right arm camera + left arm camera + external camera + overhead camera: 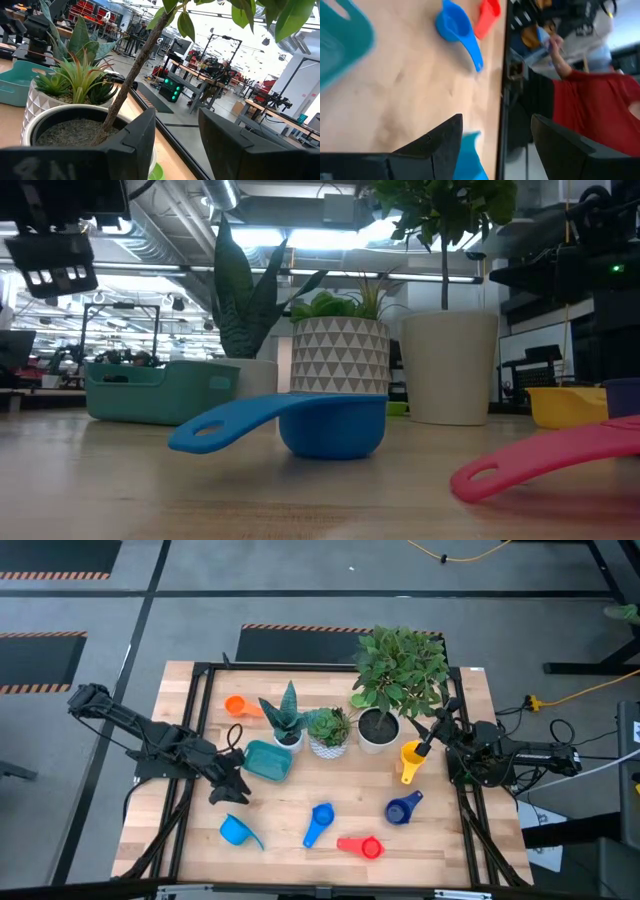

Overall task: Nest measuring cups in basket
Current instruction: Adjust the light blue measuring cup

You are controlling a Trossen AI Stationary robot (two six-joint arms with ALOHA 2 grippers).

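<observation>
Cups lie all over the table, none in the basket.
The left gripper, fingers apart and holding nothing, hovers beside the teal basket. The right gripper, fingers apart too, waits near the yellow cup.

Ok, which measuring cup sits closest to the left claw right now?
The light blue cup, just front of the left claw. The blue cup, red cup and orange cup lie farther off.
</observation>
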